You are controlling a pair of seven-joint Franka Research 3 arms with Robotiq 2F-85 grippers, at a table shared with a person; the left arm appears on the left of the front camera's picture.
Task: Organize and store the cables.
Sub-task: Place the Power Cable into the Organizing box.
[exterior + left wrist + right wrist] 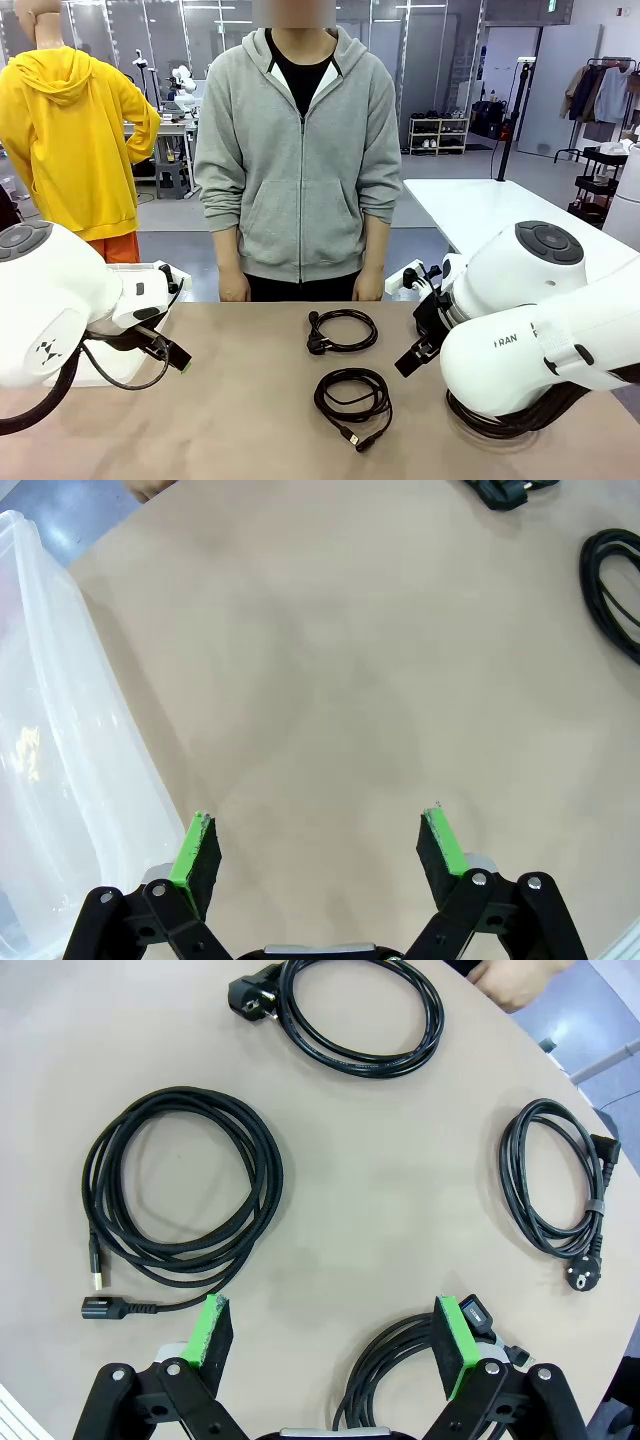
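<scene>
Several black cables lie coiled on the tan table. In the front view one coil (pixel 343 331) lies mid-table and another (pixel 352 396) nearer me. The right wrist view shows a plug-ended coil (pixel 360 1010) at the top, a USB-ended coil (pixel 180 1195) at left, a tied coil (pixel 555 1190) at right, and one (pixel 395 1385) partly hidden under the fingers. My right gripper (pixel 335 1335) hangs open above the table, holding nothing. My left gripper (pixel 320 845) is open over bare table, with a coil (pixel 615 590) at that view's right edge.
A clear plastic bin (pixel 60 760) stands beside my left gripper. A person in a grey hoodie (pixel 300 150) stands at the far edge with hands down; one hand (pixel 515 980) shows by the table rim. A white table (pixel 480 210) stands behind at right.
</scene>
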